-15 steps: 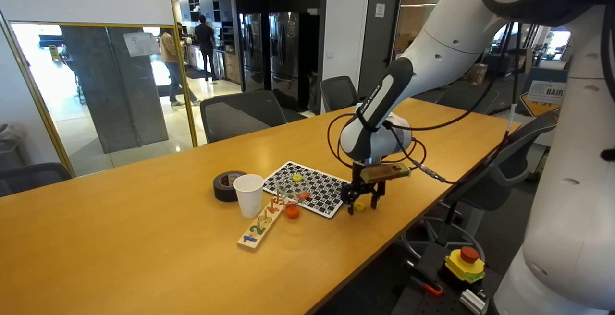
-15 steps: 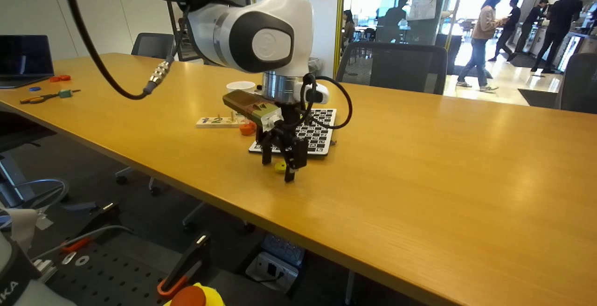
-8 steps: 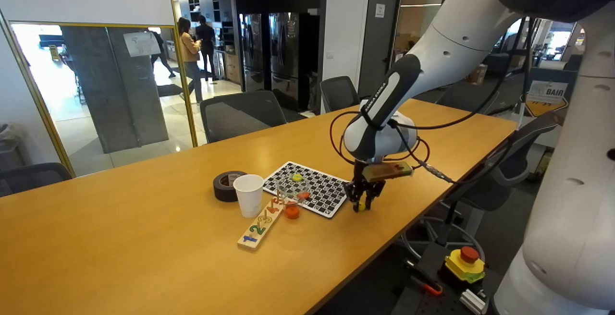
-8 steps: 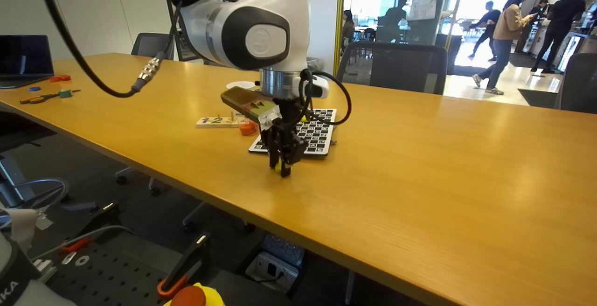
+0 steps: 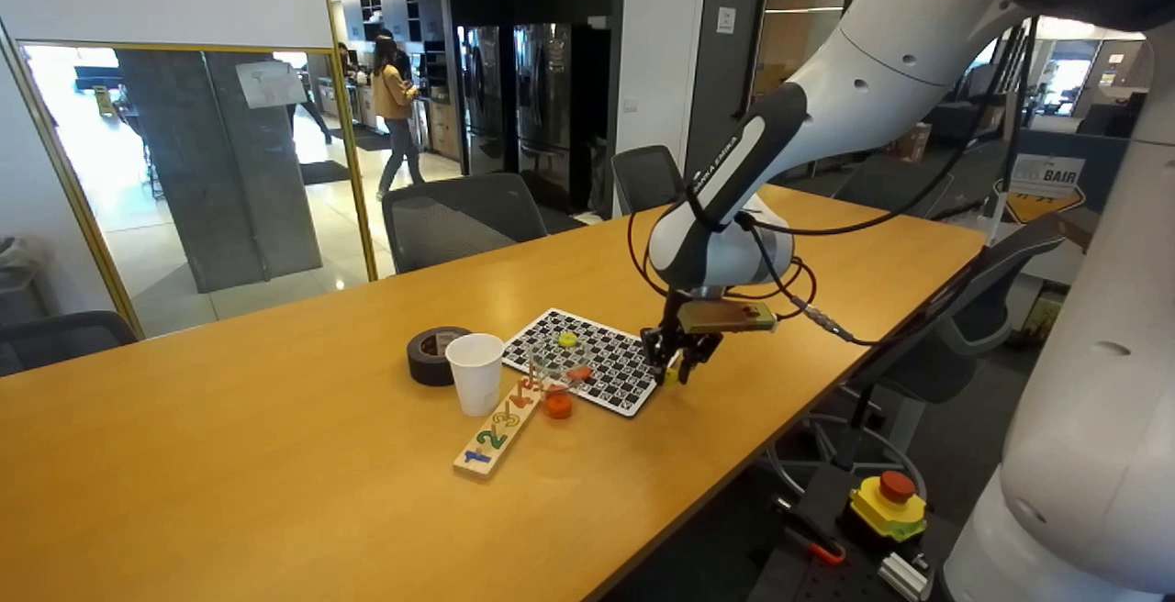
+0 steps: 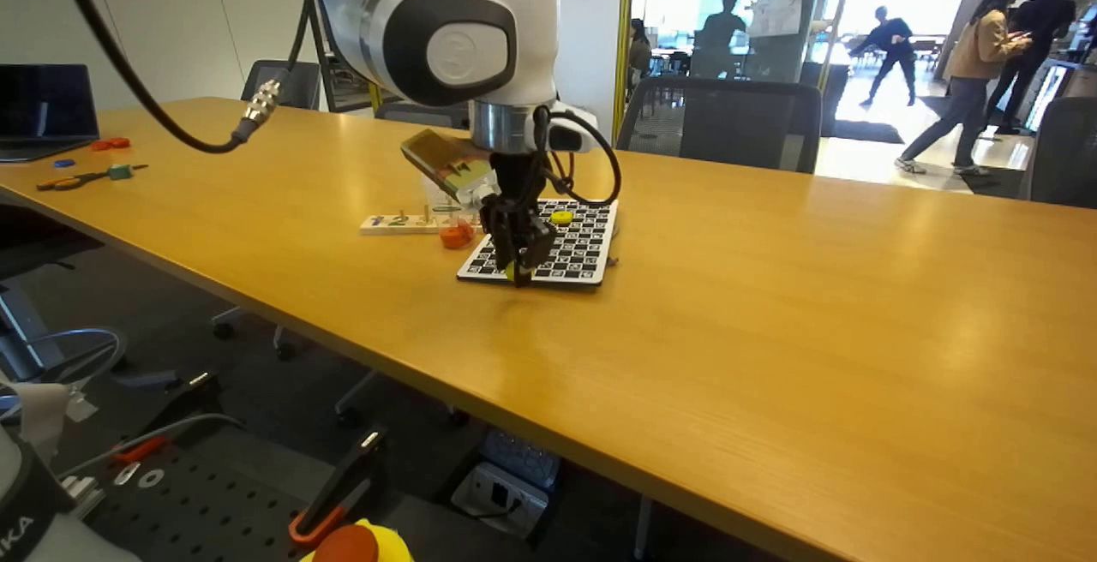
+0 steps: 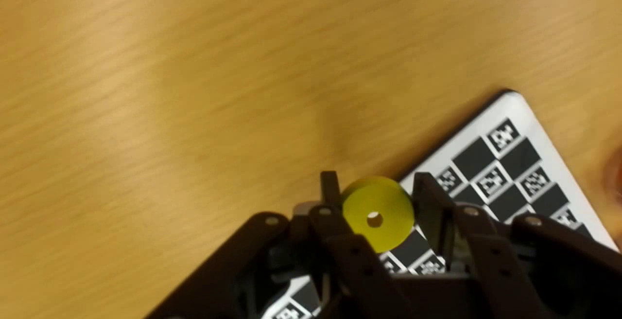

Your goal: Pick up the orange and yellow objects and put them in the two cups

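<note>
"Sitting farthest left on our bench (image 5: 275, 455), in an exterior view, is a dark roll of tape (image 5: 427, 366). What do we have next?"

"Our white cup (image 5: 475, 377), upright. It overlaps the roll from this angle; whether they touch, we cannot tell. Then comes the pegged wooden strip (image 5: 500, 429) with painted numbers, lying aslant."

"And near the strip's far end?"

"An orange piece (image 5: 558, 406) on the bench, just beside the strip. We also see a clear cup (image 5: 558, 363) there, and a second orange piece (image 5: 579, 373) shows in it or through it; which, we cannot say."

"Where do we find yellow?"

"A yellow piece (image 6: 561, 218) lies on the checkered board (image 5: 615, 368) in both exterior views. Right of that, in the first of our pointed views, we have a yellow disc (image 7: 376, 236) in the claw (image 5: 671, 377)."

"How do we have it?"

"Both fingers (image 7: 430, 202) press in against its sides in our wrist view, only the disc's width between them. It is at the board's edge, its flat face and centre hole turned to the camera."

"And past that?"

"A red-and-yellow button (image 5: 888, 512), lower than the bench top, then our white arm (image 5: 1056, 455)."
</note>
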`<state>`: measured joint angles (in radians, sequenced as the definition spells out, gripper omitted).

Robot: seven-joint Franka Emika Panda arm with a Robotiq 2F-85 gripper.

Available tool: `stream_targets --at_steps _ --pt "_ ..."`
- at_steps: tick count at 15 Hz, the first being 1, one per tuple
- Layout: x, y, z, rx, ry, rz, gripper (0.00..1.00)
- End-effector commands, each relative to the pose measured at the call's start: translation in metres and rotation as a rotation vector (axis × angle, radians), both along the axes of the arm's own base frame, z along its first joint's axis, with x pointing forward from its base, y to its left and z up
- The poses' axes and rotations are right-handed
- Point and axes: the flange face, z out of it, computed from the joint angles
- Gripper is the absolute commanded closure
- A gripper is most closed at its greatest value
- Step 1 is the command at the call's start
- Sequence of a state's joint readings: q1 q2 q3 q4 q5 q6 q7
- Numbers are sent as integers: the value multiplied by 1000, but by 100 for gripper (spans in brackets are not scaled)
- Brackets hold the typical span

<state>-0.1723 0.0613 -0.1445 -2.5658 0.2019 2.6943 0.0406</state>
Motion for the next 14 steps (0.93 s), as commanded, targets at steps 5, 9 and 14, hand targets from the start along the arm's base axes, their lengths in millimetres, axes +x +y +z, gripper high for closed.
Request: stream_targets --at_steps 5,9,14 --pt "20 70 42 -81 -245 -96 82" --pt "13 77 39 -125 -337 -127 82" --pt "16 80 63 -189 -363 -198 82"
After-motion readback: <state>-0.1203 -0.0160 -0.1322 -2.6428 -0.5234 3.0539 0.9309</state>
